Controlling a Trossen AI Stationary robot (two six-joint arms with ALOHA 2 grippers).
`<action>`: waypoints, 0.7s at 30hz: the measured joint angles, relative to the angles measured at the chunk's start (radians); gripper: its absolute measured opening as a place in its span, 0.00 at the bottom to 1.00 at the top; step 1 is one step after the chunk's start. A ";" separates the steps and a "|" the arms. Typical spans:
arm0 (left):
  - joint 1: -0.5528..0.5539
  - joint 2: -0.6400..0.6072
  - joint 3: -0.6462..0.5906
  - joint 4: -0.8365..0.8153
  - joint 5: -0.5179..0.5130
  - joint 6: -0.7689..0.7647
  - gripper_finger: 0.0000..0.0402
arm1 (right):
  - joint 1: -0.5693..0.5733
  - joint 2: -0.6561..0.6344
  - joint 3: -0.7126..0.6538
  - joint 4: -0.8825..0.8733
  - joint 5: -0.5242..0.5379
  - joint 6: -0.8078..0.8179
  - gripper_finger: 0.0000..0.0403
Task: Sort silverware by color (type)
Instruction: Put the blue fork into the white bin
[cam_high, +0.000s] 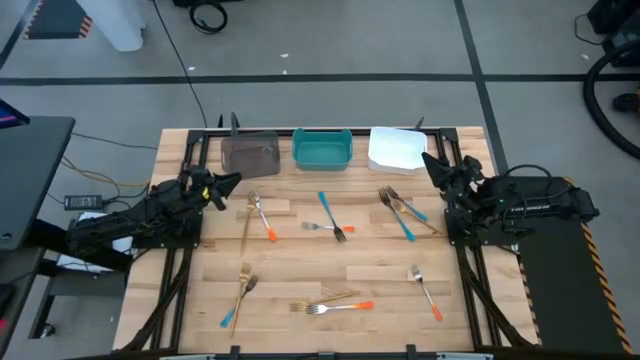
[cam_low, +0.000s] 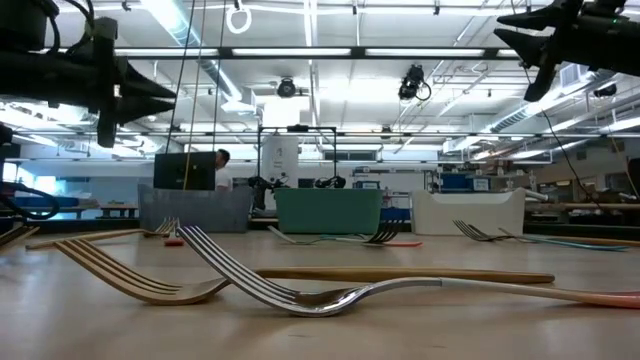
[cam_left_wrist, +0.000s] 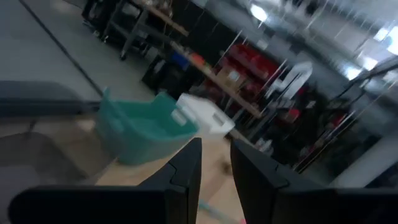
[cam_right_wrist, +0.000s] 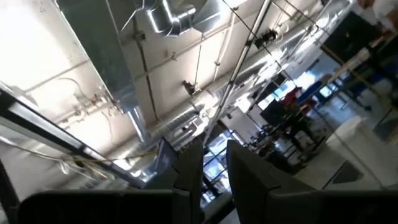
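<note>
The silverware lies scattered flat on the wooden table. There is a long gold piece, an orange-handled piece, a teal-handled piece, forks at the right, a gold and a teal-handled piece near left, and gold and orange-handled forks near the front. Another orange-handled piece lies at the right. My left gripper hovers at the table's left, near the brown bin. My right gripper hovers at the right, near the white bin. Both are empty, fingers nearly together.
Three small bins stand in a row at the far edge: brown, teal and white. In the low view a silver fork and a gold fork lie close to the camera. A person shows far behind the table.
</note>
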 joint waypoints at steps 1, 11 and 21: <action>0.000 0.000 0.000 0.021 0.000 0.001 0.23 | 0.000 0.000 0.000 0.000 0.000 0.008 0.20; 0.000 0.001 0.060 0.193 0.013 0.101 0.23 | -0.015 0.057 0.144 -0.087 0.003 -0.143 0.20; 0.000 0.188 0.360 -0.139 0.049 0.237 0.23 | -0.015 0.259 0.495 -0.767 0.004 -0.149 0.20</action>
